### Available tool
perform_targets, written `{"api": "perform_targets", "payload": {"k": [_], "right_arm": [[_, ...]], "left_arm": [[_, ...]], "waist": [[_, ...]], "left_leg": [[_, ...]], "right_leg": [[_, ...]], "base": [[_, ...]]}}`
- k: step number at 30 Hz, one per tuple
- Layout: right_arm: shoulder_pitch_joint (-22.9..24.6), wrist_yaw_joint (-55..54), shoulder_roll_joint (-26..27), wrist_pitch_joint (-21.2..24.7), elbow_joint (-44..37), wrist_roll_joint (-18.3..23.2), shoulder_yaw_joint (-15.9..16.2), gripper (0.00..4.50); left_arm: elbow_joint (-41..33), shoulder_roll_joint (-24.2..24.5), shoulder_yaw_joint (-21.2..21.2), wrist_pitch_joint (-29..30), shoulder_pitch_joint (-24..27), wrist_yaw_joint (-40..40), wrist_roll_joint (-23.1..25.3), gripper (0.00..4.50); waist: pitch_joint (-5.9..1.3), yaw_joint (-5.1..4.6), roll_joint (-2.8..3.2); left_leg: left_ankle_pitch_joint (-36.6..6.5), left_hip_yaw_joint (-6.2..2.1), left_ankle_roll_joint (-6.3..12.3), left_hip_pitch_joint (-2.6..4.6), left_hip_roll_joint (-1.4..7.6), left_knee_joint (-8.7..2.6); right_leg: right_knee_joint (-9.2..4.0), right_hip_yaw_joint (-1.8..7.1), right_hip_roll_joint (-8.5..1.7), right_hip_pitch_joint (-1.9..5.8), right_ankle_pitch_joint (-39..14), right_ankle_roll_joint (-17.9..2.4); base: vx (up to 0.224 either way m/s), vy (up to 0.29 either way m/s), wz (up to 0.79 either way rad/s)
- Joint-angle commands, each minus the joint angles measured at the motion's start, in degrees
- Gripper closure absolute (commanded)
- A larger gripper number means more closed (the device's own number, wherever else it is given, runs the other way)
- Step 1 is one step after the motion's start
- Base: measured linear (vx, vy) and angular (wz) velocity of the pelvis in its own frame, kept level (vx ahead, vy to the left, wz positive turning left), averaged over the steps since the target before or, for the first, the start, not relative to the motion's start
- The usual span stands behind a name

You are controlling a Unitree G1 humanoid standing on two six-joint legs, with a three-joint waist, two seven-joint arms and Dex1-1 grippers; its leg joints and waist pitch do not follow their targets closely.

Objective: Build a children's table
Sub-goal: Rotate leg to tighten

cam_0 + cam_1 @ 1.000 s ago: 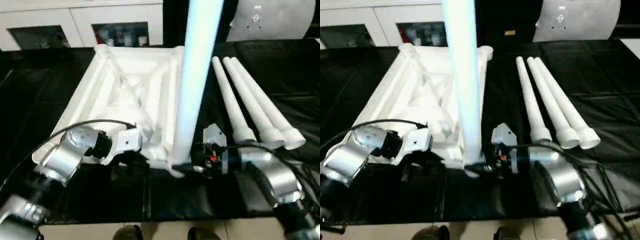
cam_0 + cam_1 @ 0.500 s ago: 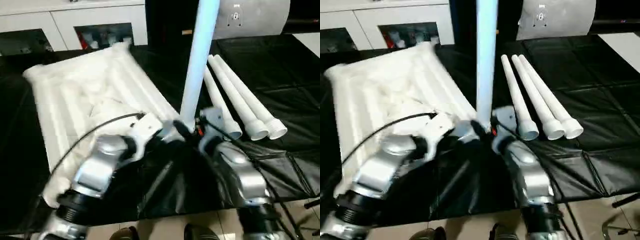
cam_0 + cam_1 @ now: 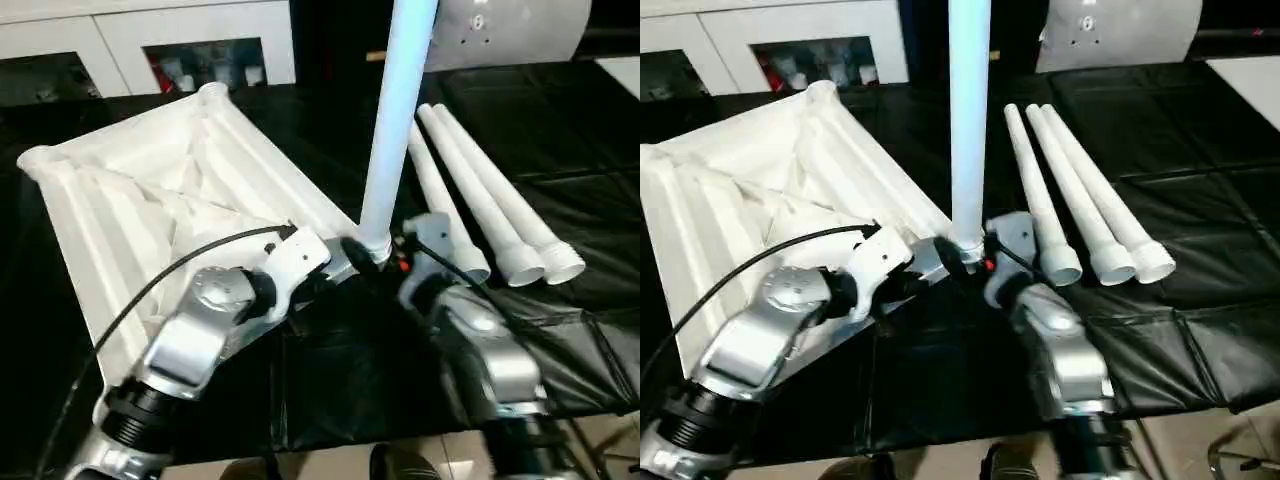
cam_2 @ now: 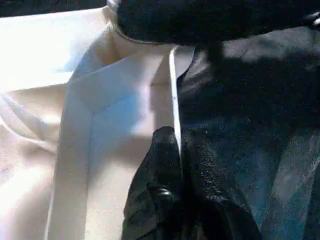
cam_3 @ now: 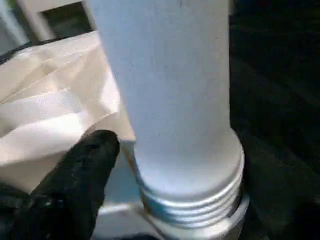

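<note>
The upturned table top (image 3: 150,200) has swung round with the standing leg (image 3: 395,130) in its near corner; left end effector (image 4: 175,165) clenched on the rim, right end effector (image 5: 145,165) looks released.

Indoor lab-like room: black-covered work table, white glass-door cabinet (image 3: 210,45) behind.

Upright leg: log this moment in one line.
leg upright, threads showing | left gripper shut on tabletop | right gripper open | three legs loose
</note>
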Motion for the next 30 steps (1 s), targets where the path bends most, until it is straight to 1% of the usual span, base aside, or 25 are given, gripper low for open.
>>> {"api": "perform_targets", "payload": {"k": [1,2,4,5,6,7,8,10,11,12,13,14,15,17,20,21,22,23,24,25,26,27,28,30], "right_arm": [[1.94,8.01,-3.45,-0.42,-0.44,1.59,2.21,0.14],[2.05,9.34,-4.52,-0.65,-0.61,1.90,1.96,0.04],[2.27,13.67,-7.89,-0.95,-1.31,3.08,1.31,0.04],[2.26,17.25,-10.51,-0.52,-1.63,4.22,1.02,0.04],[2.24,19.73,-12.31,-0.18,-1.83,5.02,0.82,0.04],[2.15,23.20,-14.93,0.01,-1.98,5.64,1.05,0.04],[2.07,26.13,-17.01,0.11,-2.17,6.18,1.33,0.04],[1.68,30.07,-19.67,0.44,-2.44,7.10,1.75,0.04],[1.45,31.37,-20.49,0.69,-2.51,7.59,1.84,0.04],[1.12,33.09,-21.61,0.70,-2.48,7.91,2.28,0.04],[0.76,34.91,-22.85,0.41,-2.47,7.83,2.98,0.04],[0.30,36.36,-23.85,-0.44,-2.22,7.33,3.71,0.04],[-0.20,37.28,-24.52,-1.73,-1.82,6.52,4.38,0.04],[-1.33,39.13,-25.51,-2.95,-0.96,5.67,5.96,0.04],[-2.93,40.78,-25.21,-4.89,0.52,4.36,8.02,0.04],[-3.22,41.03,-25.04,-5.46,0.84,4.05,8.39,0.04],[-3.78,41.38,-24.62,-5.82,1.42,3.83,8.87,0.04],[-4.04,41.58,-24.39,-5.94,1.67,3.77,9.14,0.04],[-4.04,41.58,-24.39,-5.94,1.67,3.77,9.14,0.04],[-4.70,42.01,-23.92,-5.56,2.25,4.22,9.31,0.04],[-5.31,42.55,-23.43,-5.16,2.63,4.70,9.61,0.21],[-5.31,42.55,-23.43,-5.16,2.63,4.70,9.61,0.21],[-6.48,43.57,-22.74,-5.36,3.71,5.11,10.61,0.40],[-6.92,43.74,-22.44,-5.75,4.27,5.05,10.98,0.40]], "left_arm": [[2.64,2.06,-1.53,-5.31,-0.57,-6.00,-2.13,4.50],[3.15,2.63,-1.46,-6.32,-0.70,-6.93,-2.35,4.50],[4.75,5.12,-2.16,-10.23,-1.16,-10.30,-2.67,4.50],[6.05,6.66,-2.65,-13.32,-1.56,-12.78,-3.12,4.50],[6.96,7.68,-2.97,-15.44,-1.84,-14.47,-3.46,4.50],[8.34,9.07,-3.71,-17.82,-2.32,-16.70,-3.50,4.50],[9.64,10.24,-4.49,-20.60,-2.71,-18.85,-3.45,4.50],[11.71,11.81,-5.63,-24.11,-3.24,-22.30,-3.42,4.50],[12.53,12.25,-5.96,-25.19,-3.42,-23.64,-3.49,4.50],[13.57,12.75,-6.26,-27.01,-3.68,-25.36,-3.78,4.50],[14.41,13.23,-6.54,-28.29,-3.95,-27.06,-4.12,4.50],[15.37,13.66,-6.83,-29.92,-4.36,-28.64,-4.36,4.50],[16.01,14.06,-7.13,-31.23,-4.71,-30.10,-4.58,4.50],[17.66,14.75,-7.93,-33.66,-5.63,-32.09,-4.61,4.50],[19.88,15.39,-9.22,-36.84,-6.75,-34.08,-3.84,4.50],[20.33,15.46,-9.43,-37.48,-6.94,-34.37,-3.68,4.50],[21.06,15.35,-9.60,-38.38,-7.25,-34.72,-3.44,4.50],[21.38,15.27,-9.68,-38.87,-7.38,-34.90,-3.29,4.50],[21.38,15.27,-9.68,-38.87,-7.38,-34.90,-3.29,4.50],[21.96,15.08,-9.86,-39.64,-7.72,-35.17,-3.09,4.50],[22.35,14.94,-10.05,-40.11,-7.96,-35.54,-3.02,4.50],[22.35,14.94,-10.05,-40.11,-7.96,-35.54,-3.02,4.50],[23.71,14.64,-10.47,-41.69,-8.58,-36.21,-2.96,4.50],[24.26,14.58,-10.65,-42.28,-8.81,-36.45,-3.02,4.50]], "waist": [[-3.15,0.44,0.27],[-3.18,0.64,0.22],[-3.19,1.09,0.41],[-3.20,1.09,0.48],[-3.25,1.34,0.43],[-3.34,1.55,0.27],[-3.32,1.59,0.27],[-3.44,1.93,0.35],[-3.56,2.19,0.39],[-3.54,2.36,0.31],[-3.62,2.48,0.19],[-3.62,2.56,0.23],[-3.61,2.67,0.12],[-3.63,2.66,0.21],[-3.42,2.75,0.11],[-3.43,2.74,0.08],[-3.39,2.73,-0.10],[-3.41,2.76,-0.02],[-3.41,2.84,-0.15],[-3.47,2.85,-0.13],[-3.48,2.86,-0.11],[-3.44,2.92,-0.10],[-3.43,2.96,-0.15],[-3.40,2.95,-0.13]], "left_leg": [[-8.00,-0.57,3.67,0.11,1.98,-2.99],[-8.15,-0.51,3.99,0.18,2.00,-2.92],[-8.14,-0.50,4.70,0.41,2.20,-2.96],[-8.06,-0.47,4.73,0.44,2.22,-2.91],[-8.36,-0.54,5.16,0.54,2.19,-2.86],[-7.78,-0.53,5.50,0.56,2.31,-2.78],[-7.23,-0.52,5.62,0.52,2.37,-2.77],[-6.44,-0.50,6.29,0.54,2.34,-2.54],[-5.71,-0.41,6.60,0.58,2.50,-2.44],[-5.19,-0.31,6.92,0.56,2.54,-2.32],[-4.63,-0.28,7.18,0.53,2.55,-2.26],[-4.53,-0.34,7.26,0.47,2.48,-2.20],[-4.52,-0.32,7.38,0.51,2.55,-2.18],[-4.49,-0.30,7.34,0.54,2.59,-2.14],[-6.24,-0.26,6.88,0.51,2.60,-2.16],[-6.95,-0.26,6.39,0.51,2.65,-2.22],[-7.27,-0.24,6.00,0.57,2.67,-2.28],[-7.25,-0.27,5.85,0.61,2.70,-2.28],[-7.07,-0.29,5.74,0.57,2.76,-2.31],[-6.96,-0.26,5.84,0.58,2.71,-2.24],[-6.95,-0.25,5.84,0.57,2.72,-2.24],[-6.84,-0.25,5.88,0.56,2.71,-2.24],[-6.61,-0.27,5.91,0.52,2.65,-2.22],[-7.03,-0.22,5.77,0.51,2.70,-2.21]], "right_leg": [[-3.15,1.74,-3.50,3.22,-2.00,-14.85],[-3.19,1.76,-3.51,3.24,-2.19,-14.84],[-3.11,1.77,-3.57,3.09,-2.94,-15.29],[-3.00,1.79,-3.56,3.03,-2.85,-15.51],[-3.05,1.72,-3.52,3.13,-3.17,-15.70],[-2.80,1.76,-3.54,3.21,-2.52,-15.98],[-2.70,1.81,-3.58,3.18,-1.87,-16.21],[-2.52,1.76,-3.64,3.23,-0.20,-16.81],[-2.28,1.77,-3.69,3.25,1.05,-17.17],[-2.17,1.74,-3.68,3.18,1.92,-17.61],[-2.03,1.70,-3.73,3.23,2.49,-17.93],[-1.93,1.62,-3.69,3.25,2.45,-18.11],[-1.93,1.63,-3.76,3.22,2.26,-18.23],[-1.84,1.62,-3.77,3.16,2.09,-18.42],[-1.99,1.70,-3.91,3.08,-0.52,-18.55],[-2.07,1.73,-4.04,3.06,-1.98,-18.37],[-2.13,1.78,-4.00,3.07,-2.67,-18.24],[-2.05,1.79,-4.00,3.03,-2.79,-18.30],[-2.00,1.83,-4.04,3.06,-2.84,-18.23],[-1.98,1.82,-3.98,3.02,-2.60,-18.28],[-1.96,1.81,-3.99,3.02,-2.52,-18.36],[-1.94,1.80,-3.94,2.99,-2.37,-18.48],[-1.92,1.77,-3.89,2.99,-2.16,-18.45],[-1.91,1.84,-4.04,2.96,-2.57,-18.45]], "base": [[0.000,0.000,0.00],[0.000,0.000,0.00],[0.000,0.000,0.00],[0.000,0.000,0.00],[0.000,0.000,0.00],[0.000,0.000,0.00],[0.000,0.000,0.00],[0.000,0.000,0.00],[0.000,0.000,0.00],[0.000,0.000,0.00],[0.000,0.000,0.00],[0.000,0.000,0.00],[0.000,0.000,0.00],[0.000,0.000,0.00],[0.000,0.000,0.00],[0.000,0.000,0.00],[0.000,0.000,0.00],[0.000,0.000,0.00],[0.000,0.000,0.00],[0.000,0.000,0.00],[0.000,0.000,0.00],[0.000,0.000,0.00],[0.000,0.000,0.00],[0.000,0.000,0.00]]}}
